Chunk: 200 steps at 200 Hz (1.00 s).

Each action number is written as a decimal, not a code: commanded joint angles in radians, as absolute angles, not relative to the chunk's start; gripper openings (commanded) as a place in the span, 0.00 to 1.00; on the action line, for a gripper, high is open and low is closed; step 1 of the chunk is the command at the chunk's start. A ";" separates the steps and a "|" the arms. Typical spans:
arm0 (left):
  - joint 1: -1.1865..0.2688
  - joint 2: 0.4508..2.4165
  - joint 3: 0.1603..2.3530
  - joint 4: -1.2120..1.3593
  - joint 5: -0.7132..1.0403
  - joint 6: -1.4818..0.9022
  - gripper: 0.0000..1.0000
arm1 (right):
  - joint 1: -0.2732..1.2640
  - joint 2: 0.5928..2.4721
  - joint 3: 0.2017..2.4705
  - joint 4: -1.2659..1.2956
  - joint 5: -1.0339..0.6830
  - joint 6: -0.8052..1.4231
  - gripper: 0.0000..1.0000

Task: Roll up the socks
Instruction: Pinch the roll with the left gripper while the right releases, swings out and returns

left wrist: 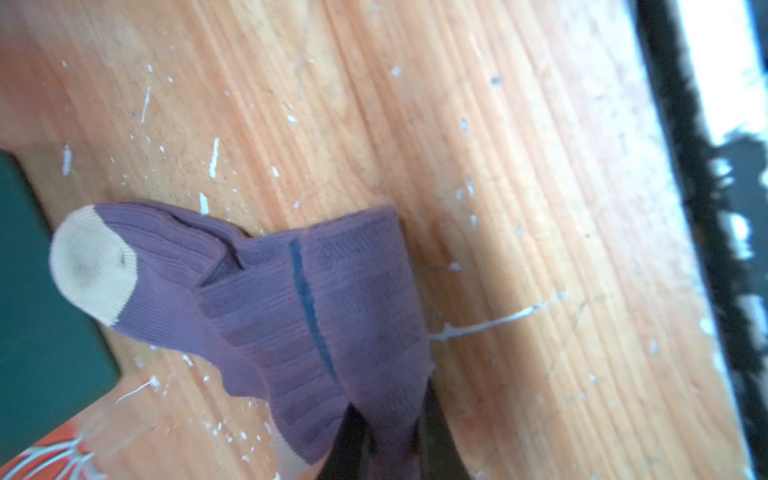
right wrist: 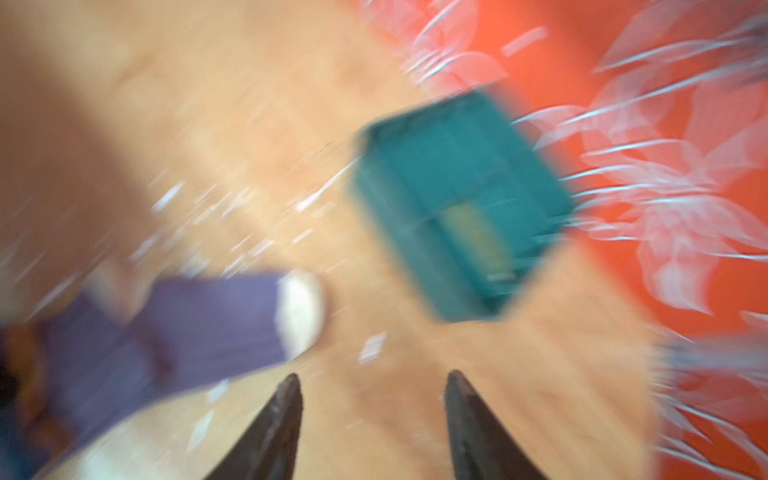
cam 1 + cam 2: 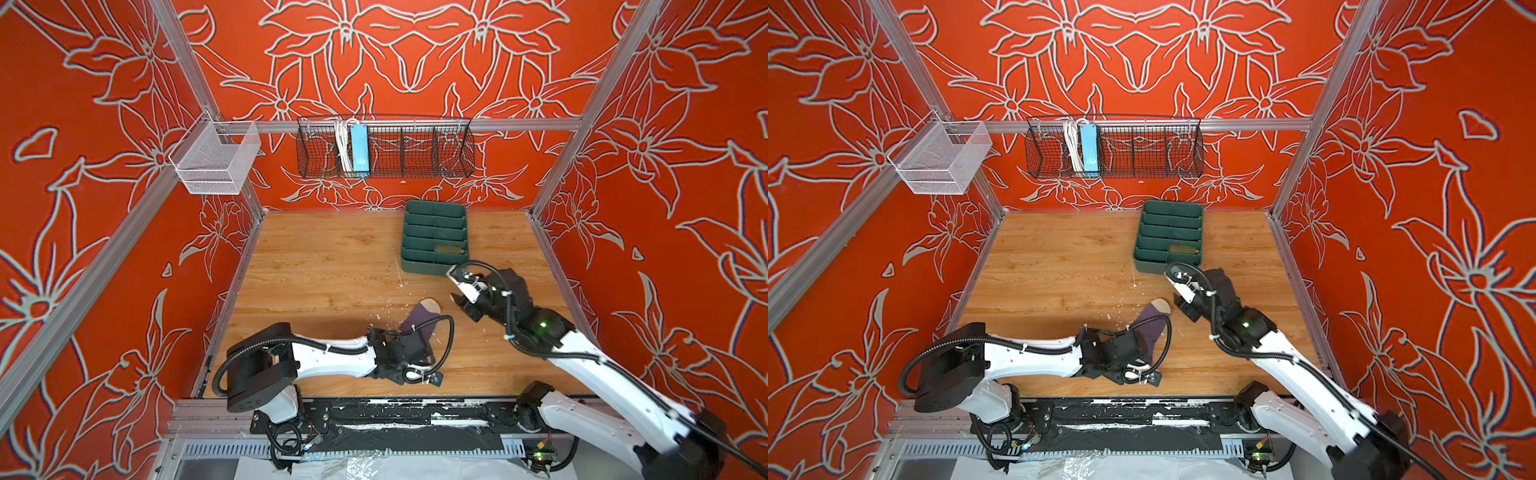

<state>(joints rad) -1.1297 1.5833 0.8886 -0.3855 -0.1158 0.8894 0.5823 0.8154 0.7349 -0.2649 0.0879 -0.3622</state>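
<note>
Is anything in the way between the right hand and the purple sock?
Nothing visible. Only bare table lies between the open right hand and the beige toe of the sock. The left hand pinches its other end.

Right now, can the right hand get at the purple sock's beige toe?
Probably yes. The right hand is open just beside the beige toe, with only table between; the left hand grips the other end of the purple sock.
</note>
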 commanded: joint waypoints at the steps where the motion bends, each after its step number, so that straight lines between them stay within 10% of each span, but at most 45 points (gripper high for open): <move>1: -1.070 1.655 1.008 -0.607 0.133 0.866 0.00 | 0.583 0.665 0.687 -0.147 0.134 -0.359 0.62; 71: -0.959 1.984 1.330 -0.917 0.353 0.800 0.00 | 0.612 0.651 0.852 -0.615 -0.340 -0.606 0.64; 200: -0.883 2.108 1.456 -0.996 0.453 0.747 0.00 | 1.312 0.916 0.640 -0.609 0.244 -0.724 0.57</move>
